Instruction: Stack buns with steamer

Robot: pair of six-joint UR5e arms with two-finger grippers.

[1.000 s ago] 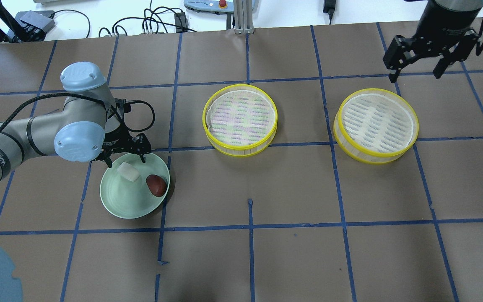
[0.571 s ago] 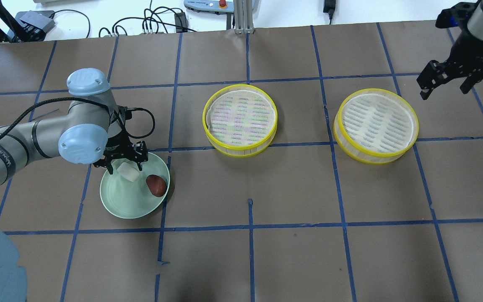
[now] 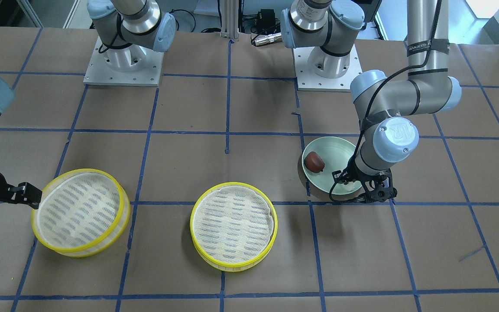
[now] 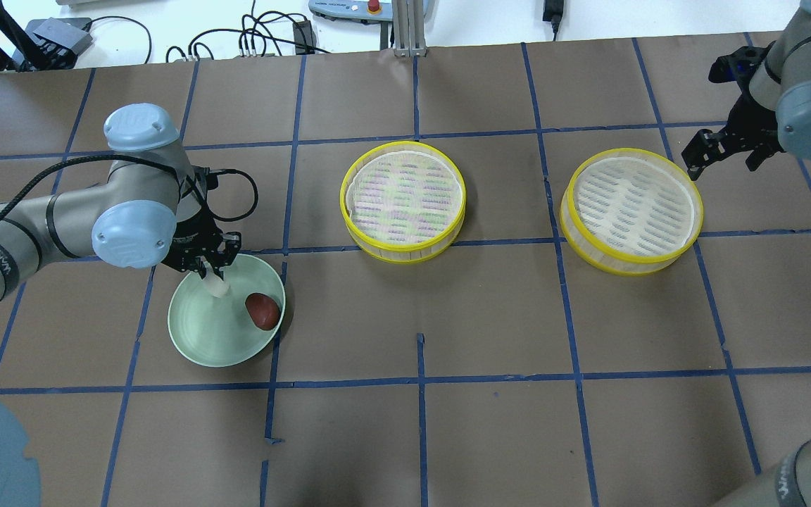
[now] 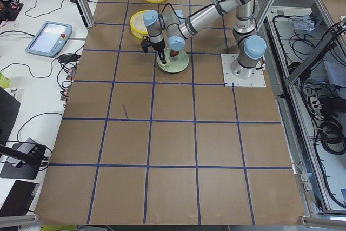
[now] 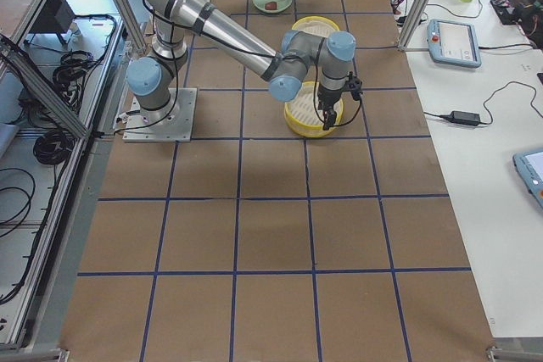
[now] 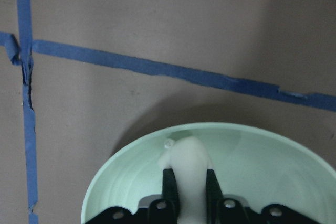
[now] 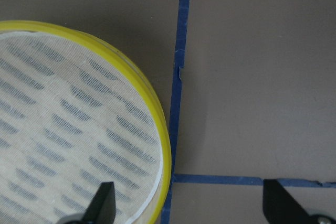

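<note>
The white bun (image 4: 217, 287) is squeezed upright between the fingers of my left gripper (image 4: 210, 273), at the far rim of the pale green plate (image 4: 198, 346). The left wrist view shows the white bun (image 7: 187, 162) pinched between the two fingers over the plate (image 7: 262, 150). The reddish-brown bun (image 4: 263, 310) lies in the plate's right half, seen from the top (image 3: 314, 161). Two yellow-rimmed steamer trays stand empty, one in the middle (image 4: 403, 201) and one on the right (image 4: 631, 210). My right gripper (image 4: 722, 150) is open and empty beside the right tray's far right rim (image 8: 157, 124).
Blue tape lines grid the brown table cover. Cables and a control pendant (image 4: 353, 8) lie past the table's far edge. The arm bases (image 3: 327, 65) stand at the robot's side of the table.
My left gripper has shut on the white bun, which now stands squeezed between its fingers. My right gripper has moved down and closer to the right steamer tray's rim.
</note>
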